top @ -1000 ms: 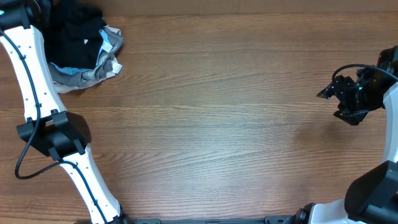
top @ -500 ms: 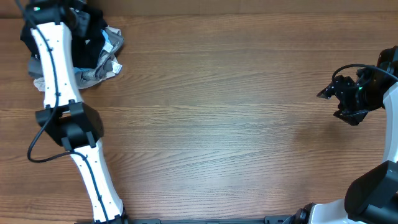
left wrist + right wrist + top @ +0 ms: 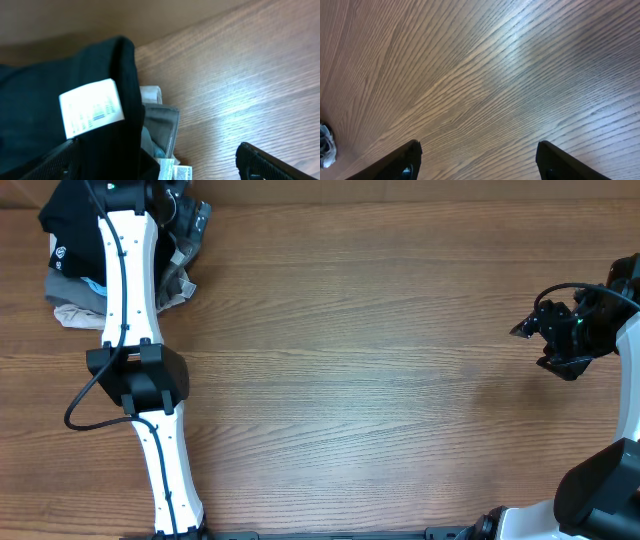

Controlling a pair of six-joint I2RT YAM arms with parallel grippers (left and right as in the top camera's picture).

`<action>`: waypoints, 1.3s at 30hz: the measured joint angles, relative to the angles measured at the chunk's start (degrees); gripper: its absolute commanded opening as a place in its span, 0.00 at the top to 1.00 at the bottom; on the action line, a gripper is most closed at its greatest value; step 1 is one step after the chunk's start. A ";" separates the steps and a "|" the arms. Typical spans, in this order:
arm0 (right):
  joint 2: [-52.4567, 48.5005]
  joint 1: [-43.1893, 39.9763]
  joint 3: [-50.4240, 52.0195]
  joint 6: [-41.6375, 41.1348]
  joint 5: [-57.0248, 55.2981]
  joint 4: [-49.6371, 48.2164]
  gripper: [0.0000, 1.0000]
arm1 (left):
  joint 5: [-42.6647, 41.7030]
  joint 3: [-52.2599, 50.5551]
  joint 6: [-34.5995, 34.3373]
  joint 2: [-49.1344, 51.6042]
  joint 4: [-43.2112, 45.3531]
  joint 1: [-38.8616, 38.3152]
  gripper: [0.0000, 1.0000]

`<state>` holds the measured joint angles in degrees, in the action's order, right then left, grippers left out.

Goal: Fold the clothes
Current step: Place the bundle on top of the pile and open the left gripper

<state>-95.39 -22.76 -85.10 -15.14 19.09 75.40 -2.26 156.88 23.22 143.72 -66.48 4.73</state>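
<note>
The clothes lie in a heap at the table's far left corner. A black garment (image 3: 65, 220) lies on top, with grey and light pieces (image 3: 75, 310) under it. My left gripper (image 3: 183, 208) hangs over the heap's right side. In the left wrist view it (image 3: 157, 146) is open wide. Between its fingers are the black garment (image 3: 45, 95) with its white label (image 3: 92, 107) and a grey piece (image 3: 162, 125). Nothing is gripped. My right gripper (image 3: 525, 330) hovers at the far right. It (image 3: 479, 143) is open over bare wood.
The wooden table (image 3: 360, 380) stretches between the two arms. My left arm (image 3: 135, 375) runs from the near edge up to the heap and covers its middle. The table's far edge (image 3: 190, 25) passes just behind the clothes.
My left arm has swung right across the heap and its jaws have gone from shut to wide open. The black garment still lies on top. The right arm has not moved.
</note>
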 measured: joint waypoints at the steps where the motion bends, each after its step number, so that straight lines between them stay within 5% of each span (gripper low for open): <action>1: 0.00 -0.02 0.00 0.00 -0.02 -0.11 0.22 | -0.11 1.11 -0.92 0.00 -0.55 0.09 0.00; 8: 0.00 -0.02 0.00 -0.02 -0.02 -0.37 0.22 | -0.85 9.03 -10.75 -3.67 -2.54 2.62 0.05; 10: 0.00 -0.02 0.00 -0.02 -0.02 -0.37 0.22 | -0.98 10.08 -12.31 -5.60 -2.29 4.24 0.23; 13: 0.00 -0.02 0.00 -0.02 0.00 -0.37 0.22 | -1.05 10.88 -14.25 -7.54 -1.70 7.21 0.85; 14: 0.00 -0.02 0.00 -0.02 -0.02 -0.37 0.22 | -1.03 10.91 -14.43 -7.72 -1.62 8.11 0.92; 24: 0.00 -0.02 0.00 -0.02 0.11 -0.35 0.22 | -1.42 10.78 -16.06 0.13 2.64 12.98 0.96; 39: 0.00 2.23 0.00 -0.04 0.17 -0.37 0.22 | 0.68 14.34 -20.35 17.44 -3.02 15.43 0.96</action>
<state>-95.39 -20.53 -85.10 -15.18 19.27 75.02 -1.58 171.22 2.87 161.16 -69.49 20.16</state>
